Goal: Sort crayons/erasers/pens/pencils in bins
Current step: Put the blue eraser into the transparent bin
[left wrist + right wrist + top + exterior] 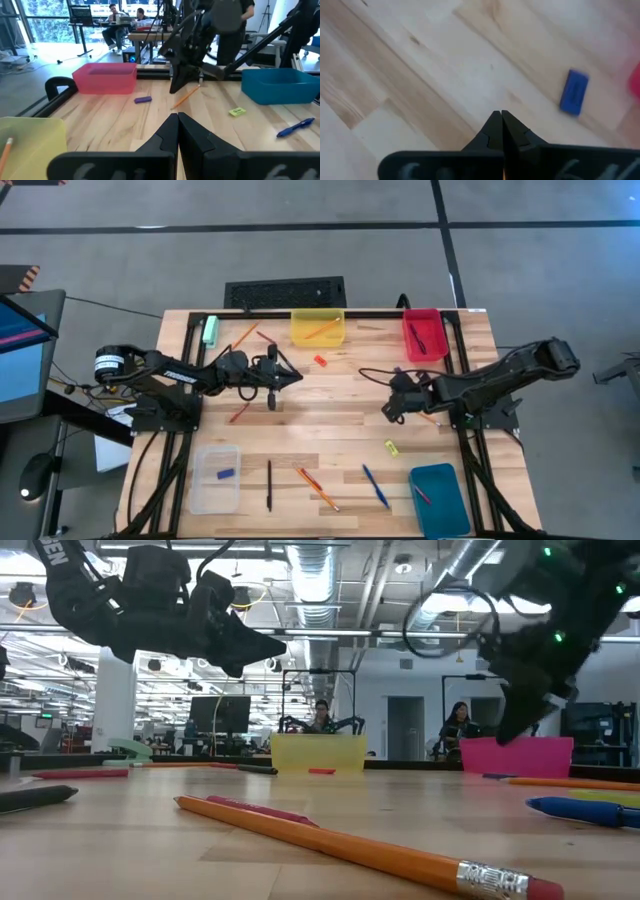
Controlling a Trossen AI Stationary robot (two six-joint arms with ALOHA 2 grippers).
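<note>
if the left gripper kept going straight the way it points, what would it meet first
Probably the right gripper: it hangs dead ahead of the shut left gripper, above an orange pencil lying on the bare wooden table. Depth is uncertain.

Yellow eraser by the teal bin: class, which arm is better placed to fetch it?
Right. The right gripper, shut, hangs close to the yellow eraser; the left gripper, also shut, is clearly farther off.

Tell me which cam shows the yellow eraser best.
Left wrist view: the yellow eraser lies unobstructed on the wood near the teal bin, its block shape clear. High view shows it as a tiny speck above that bin. I can't pick it out in the low view; the right wrist view misses it.
</note>
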